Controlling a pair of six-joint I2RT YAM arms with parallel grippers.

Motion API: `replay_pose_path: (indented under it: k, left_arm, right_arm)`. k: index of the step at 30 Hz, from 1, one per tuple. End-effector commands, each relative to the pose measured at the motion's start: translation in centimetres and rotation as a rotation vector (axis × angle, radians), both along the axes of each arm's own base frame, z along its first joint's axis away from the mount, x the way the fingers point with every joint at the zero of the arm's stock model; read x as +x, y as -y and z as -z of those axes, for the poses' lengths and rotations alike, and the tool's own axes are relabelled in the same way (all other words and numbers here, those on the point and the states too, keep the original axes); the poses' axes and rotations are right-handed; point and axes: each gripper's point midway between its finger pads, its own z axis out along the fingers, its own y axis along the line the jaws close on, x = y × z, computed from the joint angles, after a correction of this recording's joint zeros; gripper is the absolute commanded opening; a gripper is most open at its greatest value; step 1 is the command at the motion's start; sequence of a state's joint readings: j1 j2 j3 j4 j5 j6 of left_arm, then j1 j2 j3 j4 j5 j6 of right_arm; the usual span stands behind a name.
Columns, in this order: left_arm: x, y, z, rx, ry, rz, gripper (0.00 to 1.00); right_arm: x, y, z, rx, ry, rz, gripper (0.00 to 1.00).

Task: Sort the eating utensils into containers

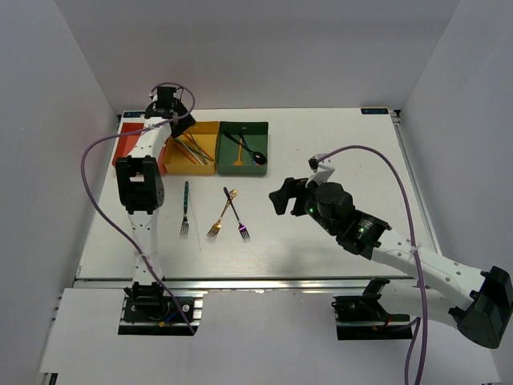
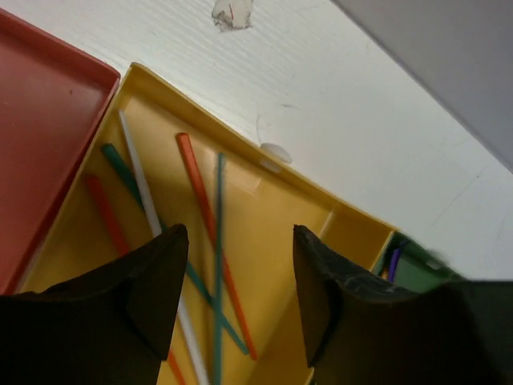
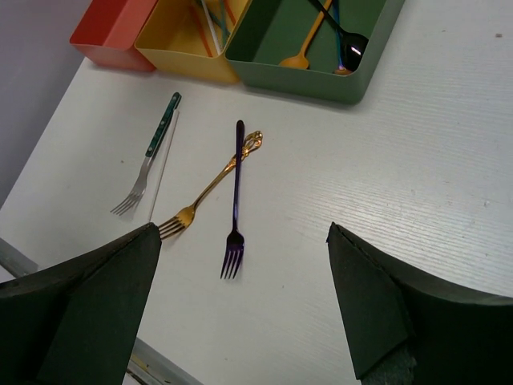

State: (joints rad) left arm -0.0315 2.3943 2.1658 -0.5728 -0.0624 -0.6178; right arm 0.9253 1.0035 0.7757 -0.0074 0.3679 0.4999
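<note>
My left gripper hovers open over the yellow tray, nothing between its fingers. Red, teal and white chopsticks lie crossed in that tray. On the table lie a teal-handled silver fork, a gold fork and a purple fork, the last two crossed at their handles. My right gripper stands wide open above the table, right of the forks. A thin white chopstick lies beside the teal-handled fork.
The green tray holds a black spoon and a gold spoon. The red tray stands at the far left, against the yellow one. White walls enclose the table.
</note>
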Motion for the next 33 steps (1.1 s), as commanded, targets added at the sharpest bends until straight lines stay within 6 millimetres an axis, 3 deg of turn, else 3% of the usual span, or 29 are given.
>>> replay_pose_path:
  k: [1,2,3,5,6,9,10,12,13,14,15,16,17,20,21,25,27,33]
  left_arm:
    - [0.2,0.9,-7.8,-0.032,0.143,0.024,0.68]
    - [0.0,1.3,-8.2,-0.046,0.147,0.036,0.73]
    - [-0.2,1.4,-9.9,-0.054,0.175,0.041,0.98]
    - [-0.8,1.4,-11.7,-0.061,0.203,0.037,0.98]
    - [-1.4,1.3,-14.7,-0.061,0.254,0.035,0.98]
    - [-3.4,1.2,-18.4,-0.052,0.31,0.025,0.98]
    - [-5.4,1.0,-21.8,-0.029,0.355,0.003,0.98]
    - [-8.5,0.3,-20.6,0.047,0.304,-0.063,0.98]
    - [-11.4,1.6,-23.3,0.067,0.35,-0.052,0.98]
    - [-13.6,1.8,-19.1,0.109,0.258,-0.055,0.98]
    - [-15.3,2.2,-18.2,0.136,0.245,-0.059,0.98]
    - [-18.0,3.4,-19.3,0.173,0.28,-0.054,0.98]
    - [-20.1,3.7,-14.9,0.217,0.193,-0.037,0.98]
    - [-24.0,6.3,-11.8,0.264,0.146,0.014,0.92]
    - [-25.5,7.1,-9.1,0.29,0.092,0.055,0.89]
    - [-27.4,7.2,-5.0,0.329,0.015,0.067,0.75]
    - [-27.8,7.0,-3.7,0.337,-0.002,0.069,0.57]
    - [-27.2,7.4,-0.3,0.367,-0.086,0.101,0.56]
  right_arm:
    - [0.5,0.0,-0.9,-0.008,0.035,0.005,0.89]
    - [0.6,-0.3,-0.7,-0.01,0.03,0.001,0.89]
    - [0.5,-0.4,-0.6,-0.01,0.027,-0.008,0.89]
    - [0.5,-0.8,-0.3,-0.012,0.018,-0.017,0.89]
    - [0.4,-1.1,-0.5,-0.007,0.017,-0.032,0.89]
    - [0.6,-1.8,-0.2,-0.02,0.007,-0.051,0.89]
    - [0.5,-2.1,0.0,-0.024,-0.002,-0.066,0.89]
    - [0.7,-2.8,0.5,-0.038,-0.025,-0.078,0.89]
    - [0.8,-3.1,1.0,-0.044,-0.039,-0.079,0.89]
    - [0.6,-2.9,1.7,-0.063,-0.06,-0.076,0.89]
    - [0.5,-2.8,2.2,-0.066,-0.069,-0.072,0.89]
    - [0.5,-2.7,2.1,-0.059,-0.067,-0.073,0.89]
    - [0.4,-2.6,2.2,-0.06,-0.068,-0.073,0.89]
    - [0.0,-2.1,2.6,-0.058,-0.071,-0.07,0.89]
    - [-0.2,-1.9,2.8,-0.06,-0.075,-0.071,0.89]
    - [-0.7,-1.1,3.4,-0.07,-0.083,-0.066,0.89]
    - [-1.0,-0.8,3.5,-0.063,-0.084,-0.066,0.89]
    - [-1.5,-0.6,4.8,-0.081,-0.106,-0.081,0.89]
